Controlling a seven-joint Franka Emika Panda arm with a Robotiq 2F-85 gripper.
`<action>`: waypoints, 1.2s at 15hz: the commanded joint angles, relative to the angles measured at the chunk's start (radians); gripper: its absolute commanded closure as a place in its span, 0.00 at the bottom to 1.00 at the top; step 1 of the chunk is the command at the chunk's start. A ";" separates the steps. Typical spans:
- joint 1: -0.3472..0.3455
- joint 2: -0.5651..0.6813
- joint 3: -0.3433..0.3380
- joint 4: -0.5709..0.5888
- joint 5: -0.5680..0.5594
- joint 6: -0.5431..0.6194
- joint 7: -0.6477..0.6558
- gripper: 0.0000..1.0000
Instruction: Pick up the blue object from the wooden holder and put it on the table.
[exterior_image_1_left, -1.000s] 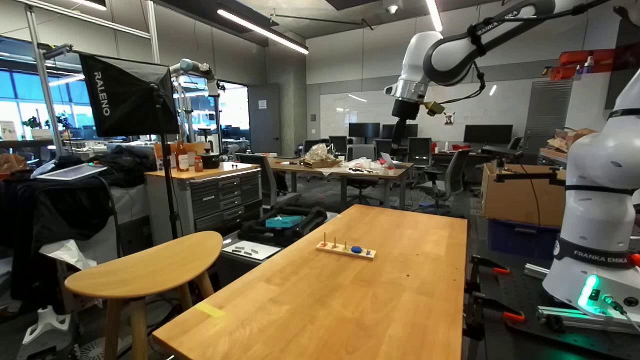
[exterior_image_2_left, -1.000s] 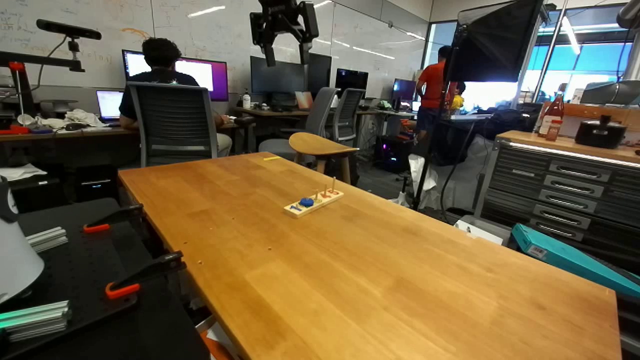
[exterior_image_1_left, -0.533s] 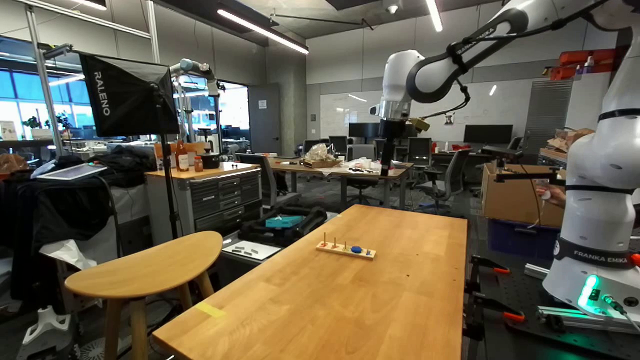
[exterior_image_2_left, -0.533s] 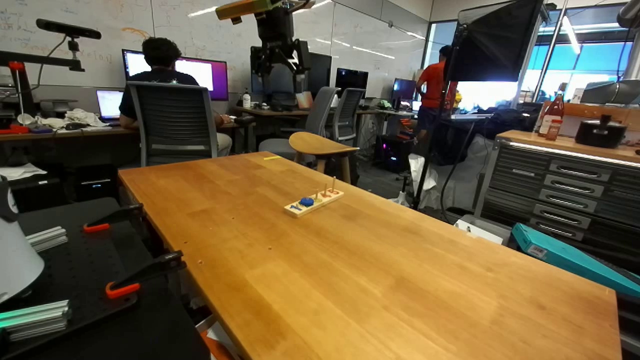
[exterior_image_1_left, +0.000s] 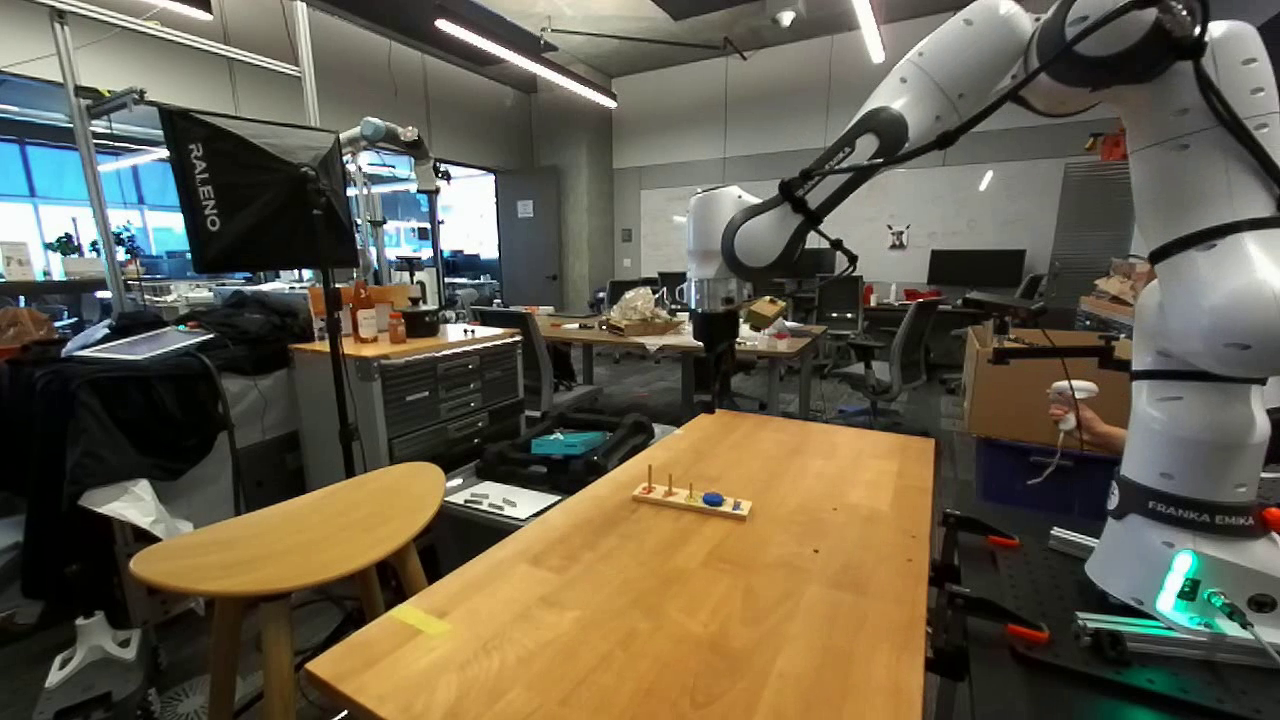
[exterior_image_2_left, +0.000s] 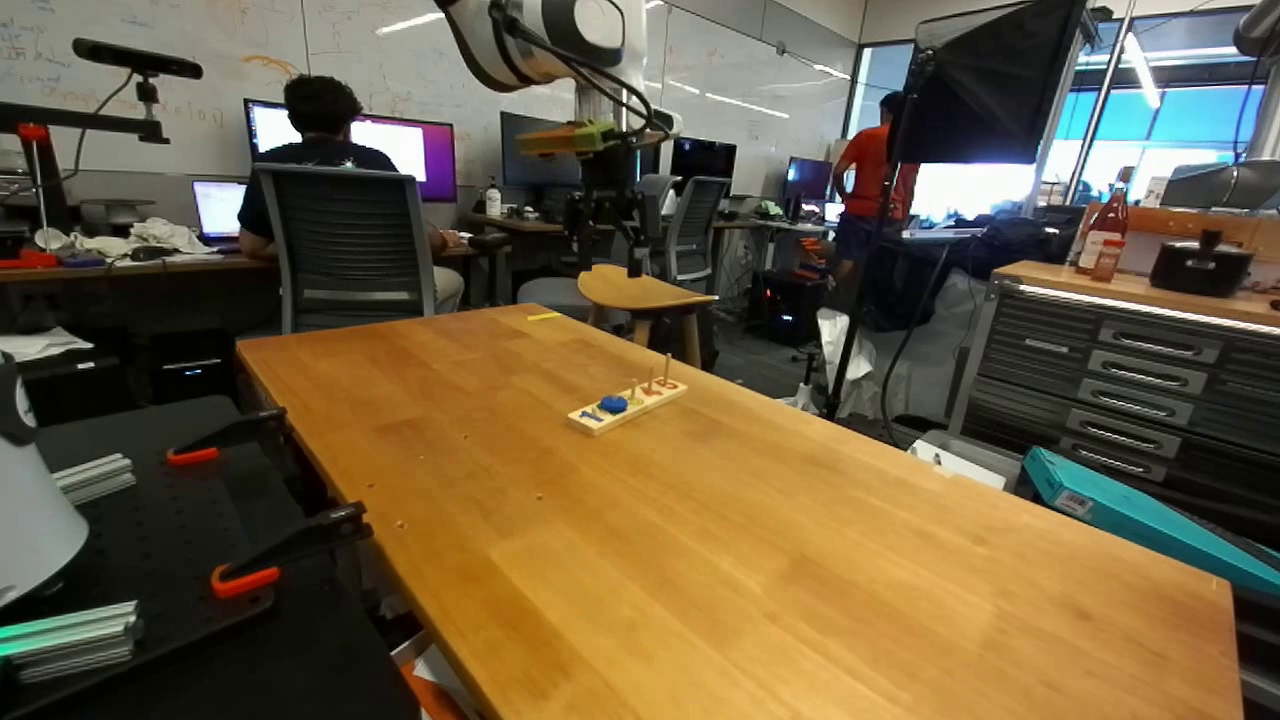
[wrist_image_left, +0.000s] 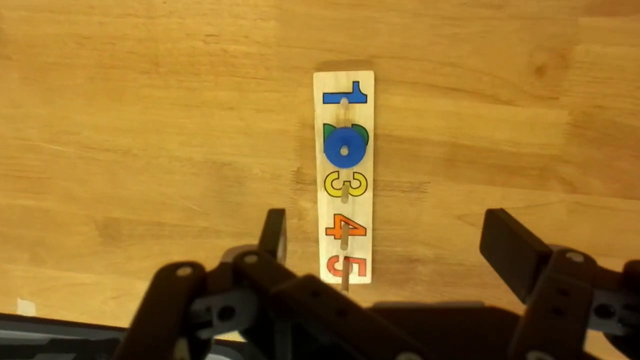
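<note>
Ringing a wooden peg: round blue disc.

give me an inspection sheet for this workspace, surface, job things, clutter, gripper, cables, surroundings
Surface: light-brown wooden table, with a few small spots.
Job's things: blue disc threaded on a peg of the wooden holder, partly covering a green number; holder flat on the table.
Clutter: yellow strip, probably tape, on the tabletop near a corner.
Gripper: open, holding nothing, above the table.
Cables: black cable along the arm.
Surroundings: stool beside the table; seated person, back to the camera; hand holding a white device.
</note>
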 joint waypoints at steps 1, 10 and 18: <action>0.006 0.131 -0.017 0.098 0.018 0.015 0.009 0.00; 0.015 0.241 -0.040 0.057 -0.022 0.158 -0.009 0.00; 0.008 0.309 -0.081 0.055 -0.046 0.240 -0.031 0.00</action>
